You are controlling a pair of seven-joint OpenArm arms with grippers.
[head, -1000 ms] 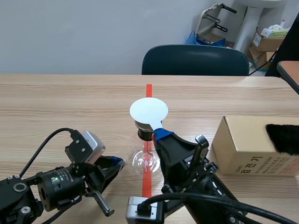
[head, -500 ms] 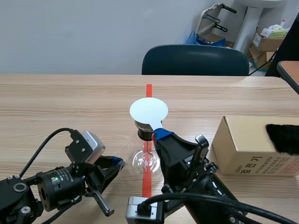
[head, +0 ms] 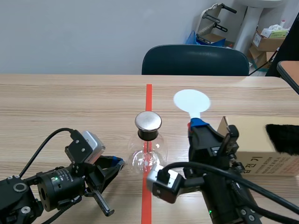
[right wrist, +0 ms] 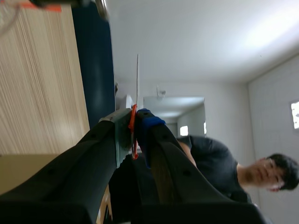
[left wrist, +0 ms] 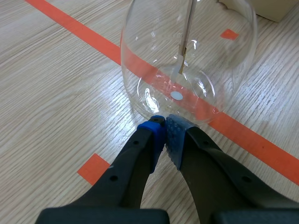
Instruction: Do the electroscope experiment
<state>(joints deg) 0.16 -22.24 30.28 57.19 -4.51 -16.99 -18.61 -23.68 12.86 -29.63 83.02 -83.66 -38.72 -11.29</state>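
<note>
so the electroscope point(head: 148, 156) sits about mid-table, a round clear glass flask planted right on the orange-red tape line point(head: 148, 93), with a black neck and a shiny metal cap point(head: 148, 121) on top. the left gripper point(head: 116, 163) lies low on the table point(head: 70, 107) just beside the flask, on the robot's left of it, and its fingers are pressed together with nothing between them. from the left wrist view the two blue pads point(left wrist: 154, 133) meet right at the foot of the glass, so close i honestly can't tell if they touch it or not. through the glass you can see a thin rod point(left wrist: 188, 28) hanging down the middle with a little strip at its end. the right gripper point(head: 197, 125) is up off the table, to the right of the cap and clear of it, pinching the stem of a white paddle point(head: 191, 100) whose round disc stands above the fingers. in the right wrist view that paddle shows edge-on as a thin line, clamped between the pads, with something red at the pinch point. a cardboard box point(head: 252, 149) sits on the table just right of that arm, with a black furry thing point(head: 282, 137) on top of it. a dark blue chair point(head: 195, 59) is tucked in at the far side, and a person point(right wrist: 219, 163) in a dark top shows up in the right wrist view.
</note>
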